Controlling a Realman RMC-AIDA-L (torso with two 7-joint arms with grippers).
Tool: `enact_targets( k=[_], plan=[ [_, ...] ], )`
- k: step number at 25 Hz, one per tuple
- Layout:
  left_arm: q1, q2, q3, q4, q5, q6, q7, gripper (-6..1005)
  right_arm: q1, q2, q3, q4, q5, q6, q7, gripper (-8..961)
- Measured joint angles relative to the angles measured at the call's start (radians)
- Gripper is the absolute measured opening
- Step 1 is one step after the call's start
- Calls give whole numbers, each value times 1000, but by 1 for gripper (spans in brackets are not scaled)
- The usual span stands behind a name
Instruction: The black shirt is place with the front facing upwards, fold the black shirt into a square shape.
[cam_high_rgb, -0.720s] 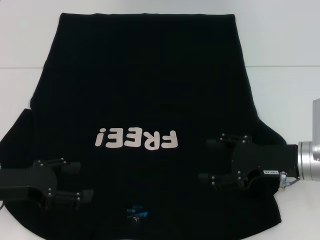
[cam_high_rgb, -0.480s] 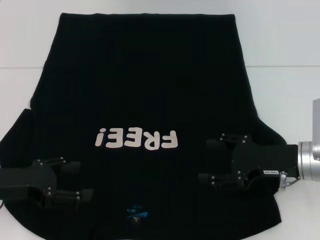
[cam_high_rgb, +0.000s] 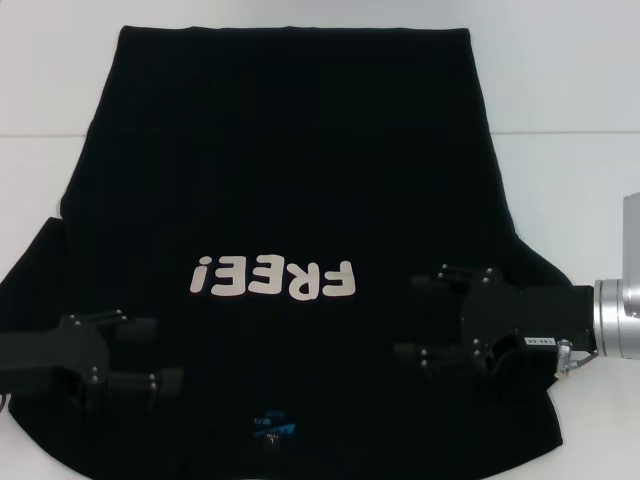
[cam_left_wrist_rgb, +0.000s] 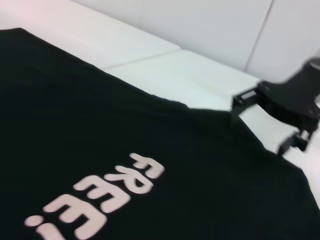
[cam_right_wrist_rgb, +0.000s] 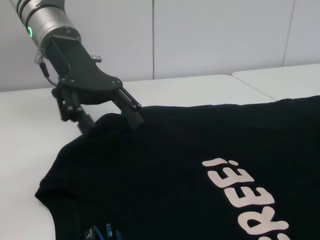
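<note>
Black shirt (cam_high_rgb: 290, 170) matt soft cloth; table (cam_high_rgb: 570, 90) smooth white.

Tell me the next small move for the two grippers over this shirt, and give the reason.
Probably move the left gripper out to the left, towards the sleeve, and keep the right one nearly still above the cloth. The black shirt lies flat and unfolded, front up, with the left gripper and the right gripper open above the shoulder areas on either side of the neck label, holding nothing. A grip has to come before any fold.

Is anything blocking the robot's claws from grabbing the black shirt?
No. The left end effector and right end effector are both open right over the black shirt, one near each shoulder, with nothing visible in between.
</note>
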Motion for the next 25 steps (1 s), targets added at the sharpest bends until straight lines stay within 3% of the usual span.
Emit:
enact_targets(
  k=[6,7,11,18,25],
  plan=[
    [-2,20,-103,-5,0,36,-160,933,3,0,4,-6,5,2,65,924],
    [-7,39,-151,-4,0,62,-295,933,4,0,5,-6,5,2,68,924],
    [-20,72,-200,-4,4,75,-520,933,6,0,8,-8,6,4,104,923],
    [-41,130,-206,14,92,33,-851,933,18,-3,0,-9,1,49,222,923],
    [-39,158,-228,72,225,-22,-1073,933,19,-2,-1,-9,0,50,227,923]
  ],
)
